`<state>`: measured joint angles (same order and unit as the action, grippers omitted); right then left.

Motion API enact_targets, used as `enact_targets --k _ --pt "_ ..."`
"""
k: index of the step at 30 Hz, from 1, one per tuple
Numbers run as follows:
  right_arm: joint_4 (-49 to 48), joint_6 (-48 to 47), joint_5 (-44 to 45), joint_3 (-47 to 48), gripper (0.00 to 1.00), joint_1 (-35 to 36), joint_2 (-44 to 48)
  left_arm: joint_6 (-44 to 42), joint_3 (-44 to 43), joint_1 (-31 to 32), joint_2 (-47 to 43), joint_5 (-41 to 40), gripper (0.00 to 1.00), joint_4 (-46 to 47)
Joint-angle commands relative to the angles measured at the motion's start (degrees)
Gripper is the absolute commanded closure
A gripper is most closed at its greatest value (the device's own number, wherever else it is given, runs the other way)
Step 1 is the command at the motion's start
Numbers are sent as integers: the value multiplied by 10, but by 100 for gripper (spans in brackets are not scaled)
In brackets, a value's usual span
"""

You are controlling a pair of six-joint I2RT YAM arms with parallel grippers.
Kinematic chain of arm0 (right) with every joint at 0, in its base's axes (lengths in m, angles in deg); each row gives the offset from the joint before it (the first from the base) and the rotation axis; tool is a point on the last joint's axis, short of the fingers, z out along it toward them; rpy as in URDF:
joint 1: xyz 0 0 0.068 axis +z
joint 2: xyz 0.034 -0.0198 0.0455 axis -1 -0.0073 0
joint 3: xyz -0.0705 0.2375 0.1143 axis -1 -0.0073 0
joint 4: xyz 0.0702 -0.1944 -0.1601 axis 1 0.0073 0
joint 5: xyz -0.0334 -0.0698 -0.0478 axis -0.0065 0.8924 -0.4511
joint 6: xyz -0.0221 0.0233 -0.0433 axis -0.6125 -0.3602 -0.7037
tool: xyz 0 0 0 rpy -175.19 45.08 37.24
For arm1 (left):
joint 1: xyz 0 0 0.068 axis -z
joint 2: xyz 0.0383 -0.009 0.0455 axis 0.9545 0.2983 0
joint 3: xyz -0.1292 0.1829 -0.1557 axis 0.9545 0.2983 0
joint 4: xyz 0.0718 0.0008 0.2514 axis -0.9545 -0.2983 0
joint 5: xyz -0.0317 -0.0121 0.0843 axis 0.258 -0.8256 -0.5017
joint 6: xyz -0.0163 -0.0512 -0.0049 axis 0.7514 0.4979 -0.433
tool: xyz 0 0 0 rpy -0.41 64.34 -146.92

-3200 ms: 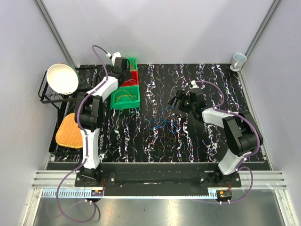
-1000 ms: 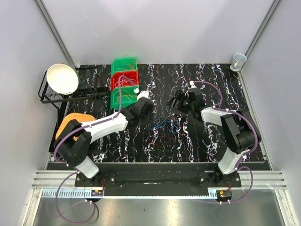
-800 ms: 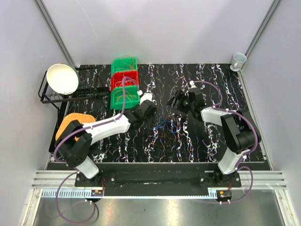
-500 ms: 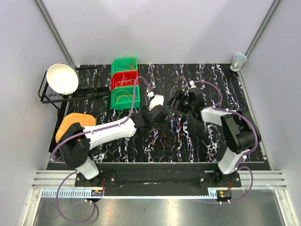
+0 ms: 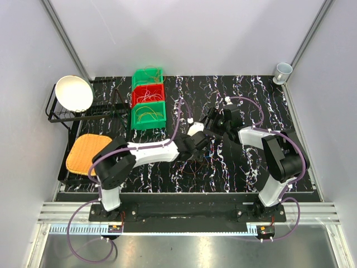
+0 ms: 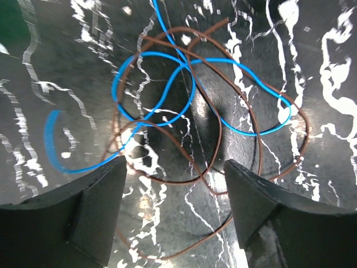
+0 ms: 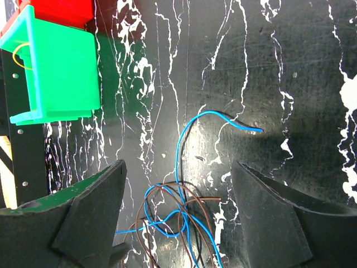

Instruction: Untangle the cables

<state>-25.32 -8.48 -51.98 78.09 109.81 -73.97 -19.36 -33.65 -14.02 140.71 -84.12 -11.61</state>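
The cables [image 5: 196,163] lie as a loose tangle on the black marbled table [image 5: 256,95], near its middle. In the left wrist view, blue loops [image 6: 184,100] cross a brown wire [image 6: 206,167]. My left gripper [image 6: 174,184] hangs open just above them, a finger on each side and nothing held. In the top view it [image 5: 205,146] covers part of the tangle. My right gripper [image 7: 178,173] is open over the far side of the tangle. There a blue strand [image 7: 177,151] and brown loops [image 7: 195,204] run between its fingers untouched.
Three small bins stand in a row at the back left: green [image 5: 148,75], red [image 5: 148,95] and green [image 5: 148,114], with thin wires inside. A white bowl [image 5: 73,93] sits on a black rack [image 5: 56,114]. An orange mat [image 5: 88,152] lies left. A cup [image 5: 283,71] stands far right.
My left arm has swung from the bins at the back left out to the tangle in the middle, its jaws wider than a second ago. The right arm has stayed put.
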Motion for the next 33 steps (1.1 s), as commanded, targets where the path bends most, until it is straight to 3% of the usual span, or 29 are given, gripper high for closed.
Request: enact_targets --k 1,5,15,16,19,27,33 --pt "-1 -1 15 23 19 0 10 10 -36 2 21 22 29 34" --pt "0 -1 15 23 19 1 11 10 -46 2 43 32 37 39" --pt "3 -2 13 28 19 1 7 9 -48 2 69 31 74 45" --pt "3 -2 14 28 19 0 7 9 -48 2 70 31 84 46" --pt "3 -3 14 28 19 1 5 3 -51 2 65 26 100 41" --pt "3 -2 12 29 19 1 2 -71 -150 -4 -1 -18 100 -45" --pt "3 -2 14 29 19 1 3 -174 -310 -10 -71 -65 100 -122"
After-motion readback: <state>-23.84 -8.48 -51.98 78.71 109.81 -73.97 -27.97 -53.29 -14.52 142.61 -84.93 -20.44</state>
